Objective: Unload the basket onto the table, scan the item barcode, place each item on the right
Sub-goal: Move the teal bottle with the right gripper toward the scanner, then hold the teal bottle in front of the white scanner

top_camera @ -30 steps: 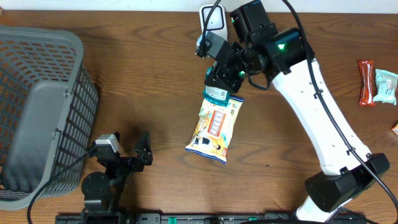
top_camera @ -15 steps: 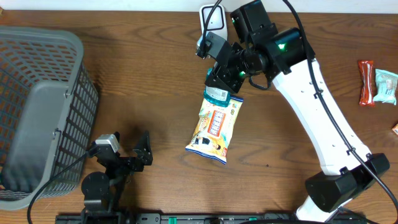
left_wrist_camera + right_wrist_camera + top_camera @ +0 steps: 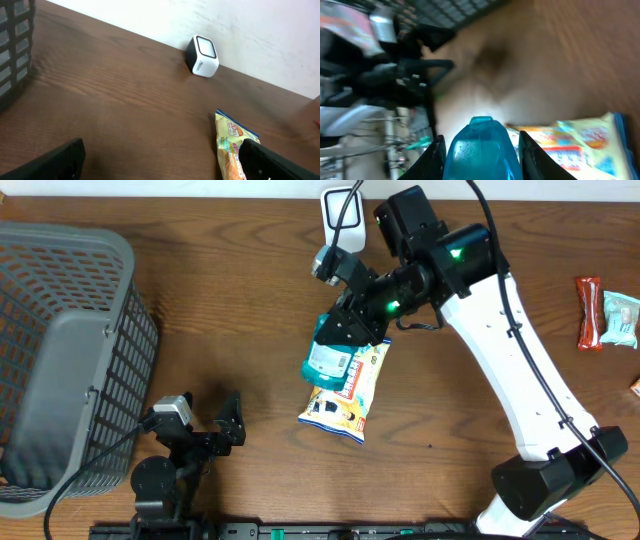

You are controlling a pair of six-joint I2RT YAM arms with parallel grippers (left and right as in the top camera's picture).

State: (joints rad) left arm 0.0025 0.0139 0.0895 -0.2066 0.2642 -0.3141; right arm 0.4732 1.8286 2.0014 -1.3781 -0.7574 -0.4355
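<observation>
A grey mesh basket (image 3: pixel 60 360) sits at 9 o'clock on the tabletop (image 3: pixel 230 300). At 7 o'clock the left tool (image 3: pixel 162 150) gapes wide, holding nothing. Near centre the right tool (image 3: pixel 482 160) clamps a teal bottle (image 3: pixel 328 358), tilted above the top end of a snack bag (image 3: pixel 345 398), at 7 o'clock from the white barcode scanner (image 3: pixel 343 210). Two wrapped bars (image 3: pixel 590 312) lie at 3 o'clock.

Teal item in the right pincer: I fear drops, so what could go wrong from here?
The right pincer grips the teal item by one end, so it might slip. It hangs over the snack bag and could land on it. Its label faces up, so the scanner may miss it.
</observation>
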